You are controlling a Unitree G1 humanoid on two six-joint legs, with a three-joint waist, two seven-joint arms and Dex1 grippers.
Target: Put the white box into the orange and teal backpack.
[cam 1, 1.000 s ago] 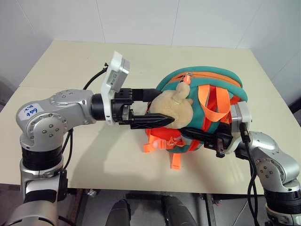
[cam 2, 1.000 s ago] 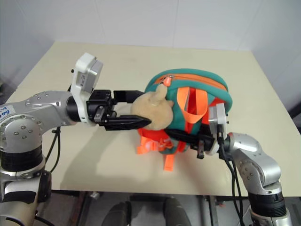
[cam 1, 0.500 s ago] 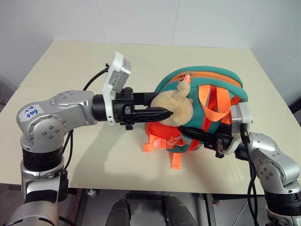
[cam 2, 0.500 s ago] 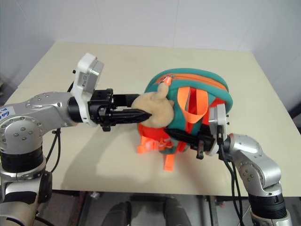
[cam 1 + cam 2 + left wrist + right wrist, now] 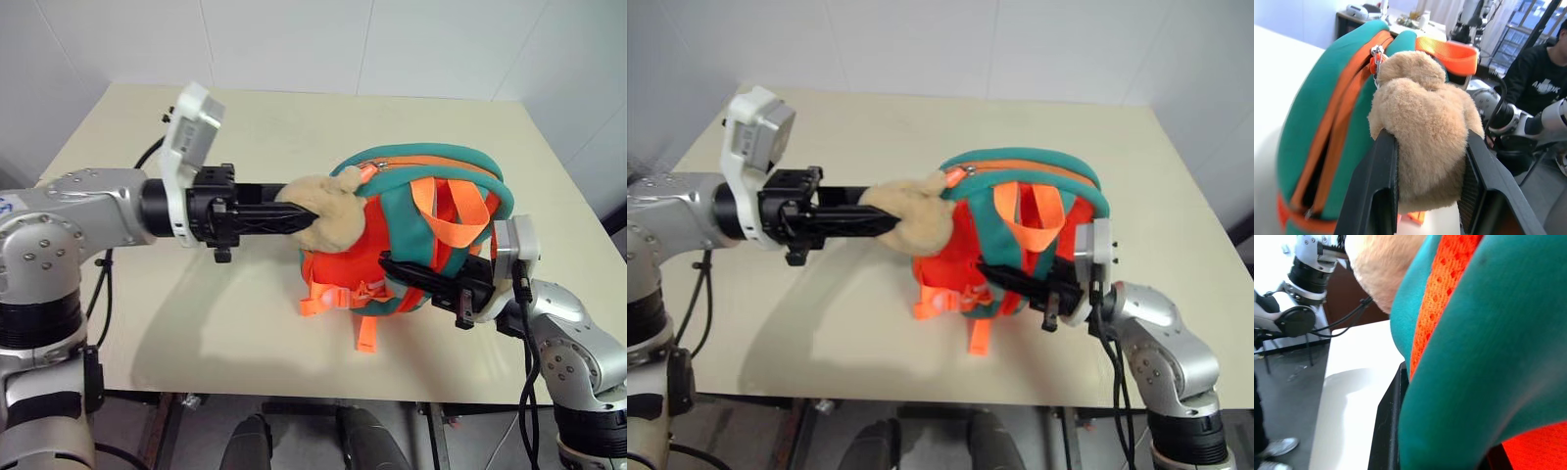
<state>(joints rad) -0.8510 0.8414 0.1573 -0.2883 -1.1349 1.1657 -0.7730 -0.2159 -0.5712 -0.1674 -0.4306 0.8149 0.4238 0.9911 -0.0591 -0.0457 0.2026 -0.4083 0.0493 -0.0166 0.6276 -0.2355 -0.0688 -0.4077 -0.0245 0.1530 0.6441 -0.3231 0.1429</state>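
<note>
While the left gripper (image 5: pixel 1427 196) has its two black fingers pinched on the tan plush toy (image 5: pixel 328 208) that hangs from the zipper pull, the hold is on soft pile only, not on the pull itself. In my judgement the pile may compress and slide free, or the pull may jam against the bunched teal edging, if the arm draws sideways toward nine o'clock.

The right gripper (image 5: pixel 431 287) has its jaws pressed together on a teal strap about halfway up the small rounded orange and teal backpack (image 5: pixel 421 235), which stands tilted near the centre of the pale table (image 5: pixel 235 323), leaning on that grip. Should the strap slip, the bag would likely roll toward the left arm and the zipper line would go slack, defeating the pull.

The zipper (image 5: pixel 1334 132) appears only partly open along the top arc, so the bag is not yet ready to receive anything. The white box cannot be located from these frames, so its position cannot be reported.

Orange webbing loops (image 5: pixel 446 211) lie across the front at roughly three o'clock of the toy and could snag a finger. A seated person in dark clothing (image 5: pixel 1535 73) is beyond the table, well apart.
</note>
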